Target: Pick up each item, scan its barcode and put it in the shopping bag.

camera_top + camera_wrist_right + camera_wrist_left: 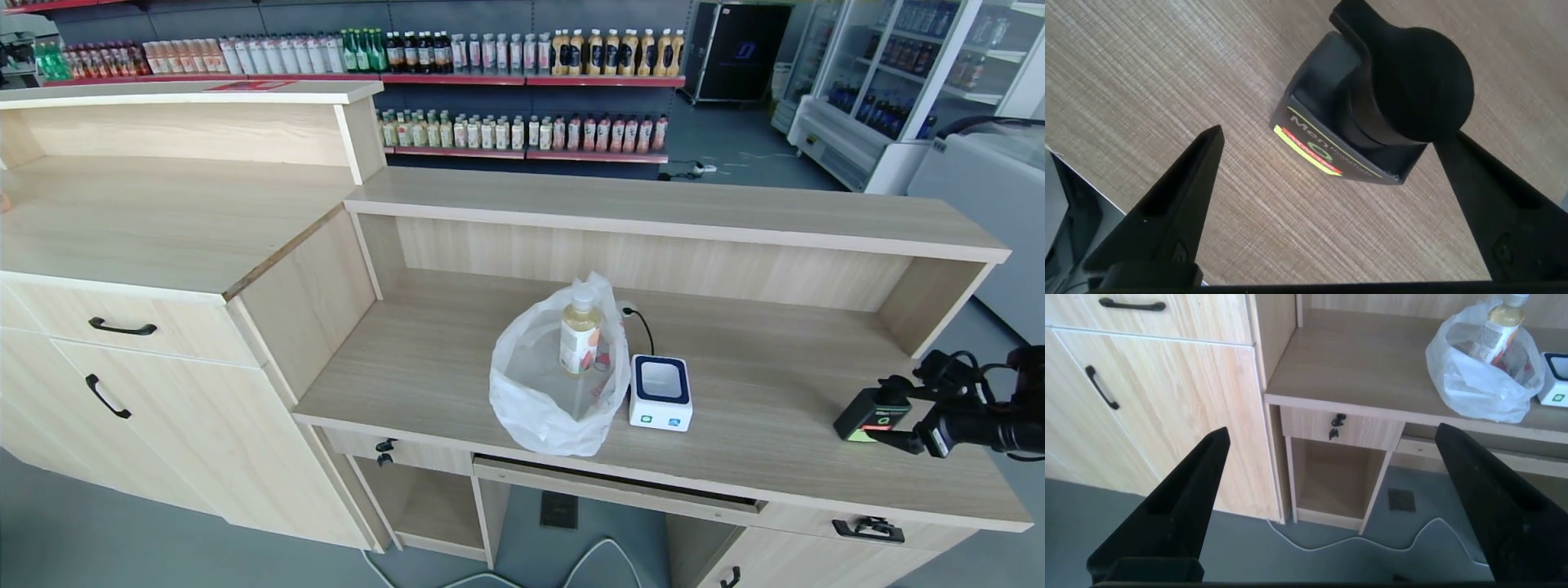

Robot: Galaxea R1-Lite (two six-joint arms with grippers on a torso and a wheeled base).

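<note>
In the head view, the white plastic shopping bag [543, 400] sits at the centre of the frame on the lower level of the wooden counter [775, 367], its mouth open. A bottle [580, 335] with pale yellow contents and a light cap stands upright inside it. Just beside the bag, on its right in the frame, is the white barcode scanner [660, 392] with a dark-rimmed window on top, and a black cable runs from behind it toward the counter's back wall.

At the lower right of the frame, near the counter's front edge and well apart from the scanner, lies a black container [872, 412] with a round dark cap and a green-and-yellow label. The right tool [898, 412] is at this container with its fingers spread wide, one on each side of it. In the right wrist view there is a clear gap between the container [1372, 122] and at least one finger [1176, 212], so the right tool [1331, 139] is open and grips nothing.

The left tool [1333, 431] is also wide open and holds nothing, hanging off the counter, above the grey floor [1249, 555] in front of the cabinet.
</note>
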